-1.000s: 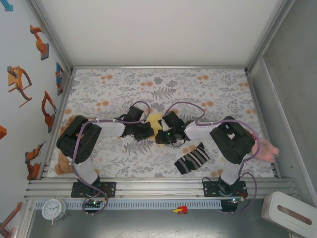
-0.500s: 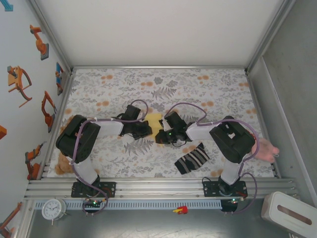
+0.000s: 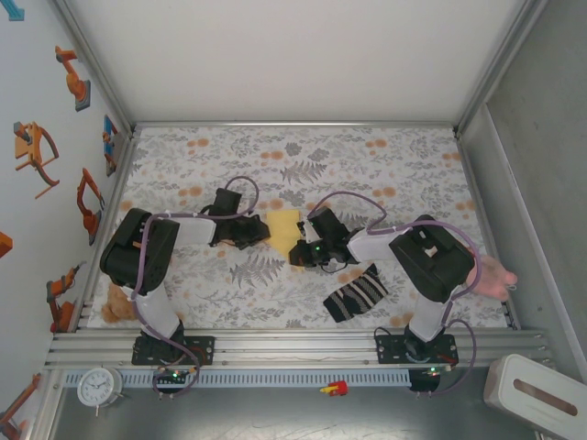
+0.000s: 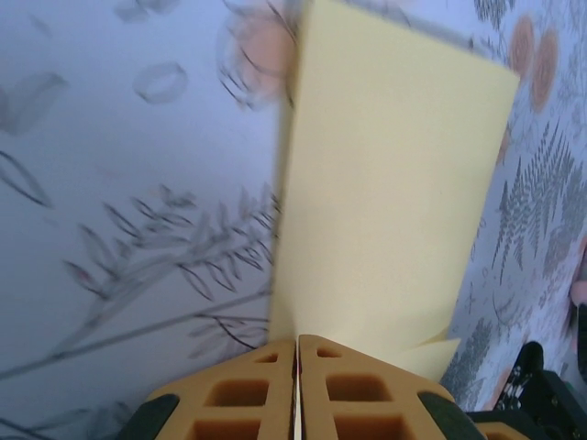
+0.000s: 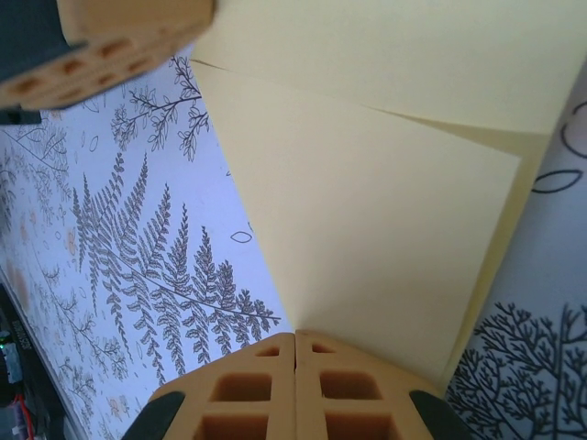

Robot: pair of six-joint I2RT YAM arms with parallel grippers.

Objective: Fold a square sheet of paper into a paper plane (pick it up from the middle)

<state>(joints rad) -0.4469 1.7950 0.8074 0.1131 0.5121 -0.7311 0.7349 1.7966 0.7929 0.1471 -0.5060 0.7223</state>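
The pale-yellow sheet of paper (image 3: 282,229) lies folded over in layers at the middle of the floral table, between my two grippers. My left gripper (image 3: 263,229) is at its left edge, and in the left wrist view the gripper (image 4: 297,345) is slightly open at the edge of the sheet (image 4: 385,183). The right gripper (image 3: 296,247) sits at the sheet's near right corner. In its own wrist view that gripper (image 5: 294,337) is shut on the folded paper (image 5: 385,229), with a left fingertip (image 5: 128,37) at the far corner. The paper plane is not finished yet.
A black-and-white striped sock (image 3: 356,293) lies just in front of the right arm. A plush toy (image 3: 115,302) sits at the near left table edge and a pink object (image 3: 495,275) at the right edge. A metal rail (image 3: 293,344) borders the near side.
My left gripper has moved left and slightly forward, and more of the yellow sheet now shows between the grippers. The right gripper has barely moved.
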